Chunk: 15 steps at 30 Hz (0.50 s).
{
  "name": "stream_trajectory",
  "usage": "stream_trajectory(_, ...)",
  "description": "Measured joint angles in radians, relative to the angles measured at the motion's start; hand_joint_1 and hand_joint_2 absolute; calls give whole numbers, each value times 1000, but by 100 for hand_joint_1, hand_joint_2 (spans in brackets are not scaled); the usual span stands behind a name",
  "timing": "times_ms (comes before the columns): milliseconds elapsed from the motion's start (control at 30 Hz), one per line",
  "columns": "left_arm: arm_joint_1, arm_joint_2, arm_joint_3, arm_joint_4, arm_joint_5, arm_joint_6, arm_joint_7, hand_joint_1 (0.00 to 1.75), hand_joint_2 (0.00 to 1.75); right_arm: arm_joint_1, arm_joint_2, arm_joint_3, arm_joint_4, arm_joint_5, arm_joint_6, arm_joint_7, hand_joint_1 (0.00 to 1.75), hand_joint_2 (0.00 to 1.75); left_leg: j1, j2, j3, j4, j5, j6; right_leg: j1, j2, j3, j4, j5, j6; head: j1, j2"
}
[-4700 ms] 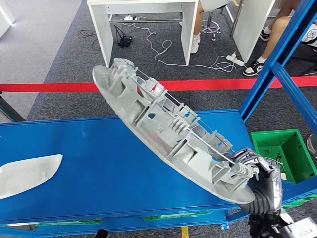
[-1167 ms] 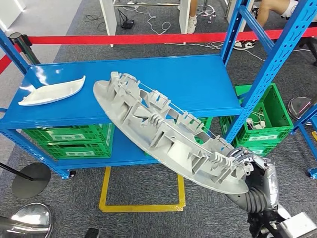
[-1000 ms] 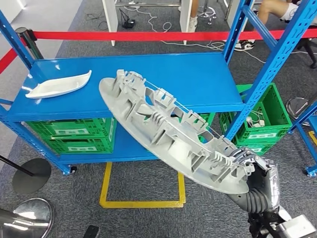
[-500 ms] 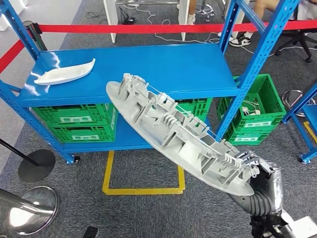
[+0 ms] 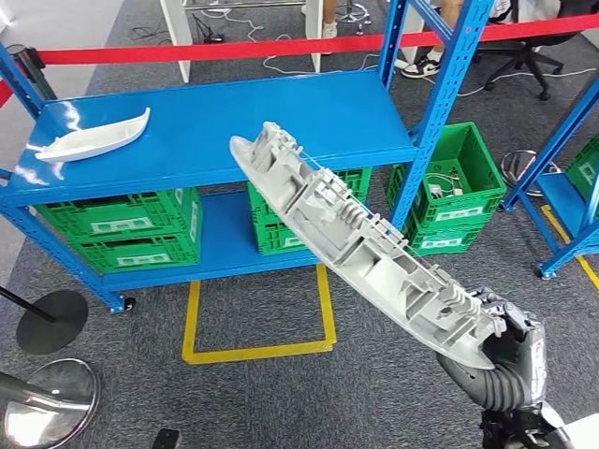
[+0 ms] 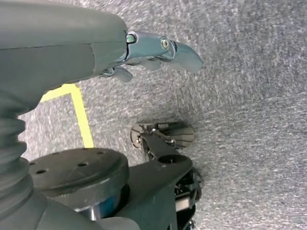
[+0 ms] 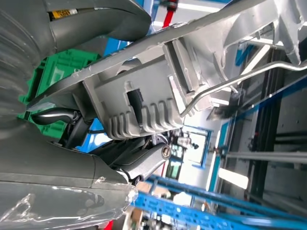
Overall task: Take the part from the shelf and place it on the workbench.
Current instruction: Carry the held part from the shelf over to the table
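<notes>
The right robot hand [image 5: 512, 341] grips the near right end of the long grey part [image 5: 360, 245], its fingers wrapped around the ribbed underside; the part hides much of the hand, and the wrist below runs off the picture's near edge. The part hangs in the air, tilted, its far left tip reaching up over the front edge of the blue shelf [image 5: 211, 131] without touching it. In the right wrist view the part [image 7: 152, 100] lies across the hand, cut off at the edge. On the shelf's far left lies a white curved panel [image 5: 92, 140]. Green crates [image 5: 116, 238] sit on the lower level, partly behind the part. The left robot hand [image 6: 159, 50] hangs over grey carpet, holding nothing, fingers slightly bent; how far they are spread is hard to tell
</notes>
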Motion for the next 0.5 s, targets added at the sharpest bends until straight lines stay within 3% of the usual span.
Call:
stream_trajectory(33,-1,-1,1,0,-2,1,-2,0,175,4,2,-6,-5,1,2,0,175,175,1,9,-2,-4,0,5,0,9,-6,0,4,6,0,0)
stream_trajectory(100,-3,-2,2,0,-8,2,-4,0,175,16,4,-18,-17,5,8,4,175,175,3,30,-4,-9,3,18,0,-5,-26,23,-9,17,3,0)
stream_trajectory(133,-3,-4,3,0,-10,2,-6,0,175,20,5,-22,-23,8,11,6,175,175,5,42,-5,-12,5,24,-1,-23,-47,63,-33,22,6,0)
stream_trajectory(200,-2,-5,4,0,-12,1,-10,0,175,27,5,-26,-31,12,14,9,175,175,3,66,-8,-11,6,31,-3,-58,-107,199,-104,31,11,0)
stream_trajectory(233,-1,-5,5,0,-12,1,-11,0,175,30,6,-28,-33,13,15,10,175,175,2,78,-10,-11,6,32,-5,-64,-137,265,-131,35,11,0)
stream_trajectory(267,0,-5,5,0,-12,1,-12,0,175,34,6,-30,-34,13,15,10,175,175,2,90,-11,-11,7,33,-6,-68,-151,302,-140,38,11,0)
stream_trajectory(300,0,-5,5,0,-12,0,-12,0,175,38,6,-33,-35,14,15,11,175,175,2,101,-11,-11,7,32,-7,-71,-146,298,-128,41,12,0)
stream_trajectory(333,0,-6,5,0,-12,-3,-12,0,175,41,6,-35,-37,15,15,11,175,175,2,112,-10,-10,7,31,-8,-77,-118,251,-99,42,12,0)
stream_trajectory(400,-2,-6,7,0,-9,-12,-14,0,175,43,6,-37,-42,19,15,13,175,175,0,131,-8,-5,4,24,-7,-110,-38,103,-38,45,13,0)
stream_trajectory(433,-2,-6,8,0,-6,-18,-15,0,175,44,6,-38,-45,20,14,13,175,175,-3,138,-9,-2,2,18,-7,-123,-9,49,-22,41,13,0)
stream_trajectory(500,-3,-6,13,0,-4,-25,-12,0,175,50,8,-42,-52,19,12,15,175,175,-9,150,-11,3,3,8,-4,-127,3,16,-19,29,11,0)
